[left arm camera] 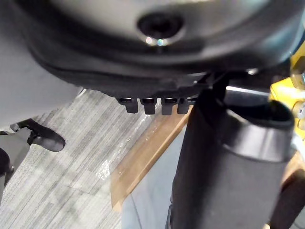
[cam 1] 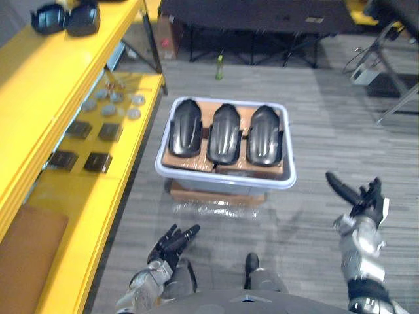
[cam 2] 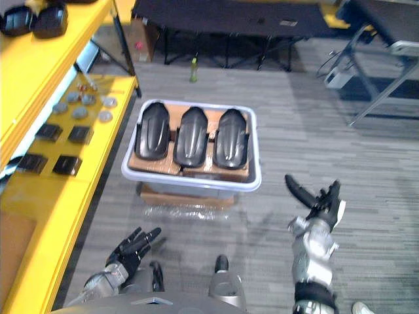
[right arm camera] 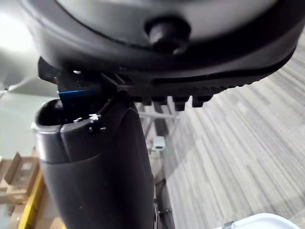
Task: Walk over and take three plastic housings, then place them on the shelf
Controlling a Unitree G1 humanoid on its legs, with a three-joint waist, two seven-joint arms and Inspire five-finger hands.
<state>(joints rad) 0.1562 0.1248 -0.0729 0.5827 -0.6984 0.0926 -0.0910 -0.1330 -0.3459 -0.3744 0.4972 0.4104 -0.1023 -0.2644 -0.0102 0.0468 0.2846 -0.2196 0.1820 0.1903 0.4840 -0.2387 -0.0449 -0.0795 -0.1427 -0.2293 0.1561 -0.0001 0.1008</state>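
Three glossy black plastic housings lie side by side in a pale lavender bin (cam 1: 288,175) on the floor ahead: the left housing (cam 1: 184,127), the middle housing (cam 1: 226,133) and the right housing (cam 1: 266,134). They rest on brown cardboard inside the bin. My left hand (cam 1: 171,244) hangs low near the floor, short of the bin, fingers straight and empty. My right hand (cam 1: 358,199) is raised to the bin's right, thumb and fingers spread, holding nothing. The yellow shelf (cam 1: 39,98) runs along the left.
Two more dark housings (cam 1: 65,17) sit on the shelf's top level. Its lower level (cam 1: 78,216) carries grey discs (cam 1: 114,103) and small black squares (cam 1: 97,161). A cardboard slab and clear plastic film (cam 1: 216,208) lie under the bin. A dark table (cam 1: 255,16) and a green bottle (cam 1: 219,67) stand beyond.
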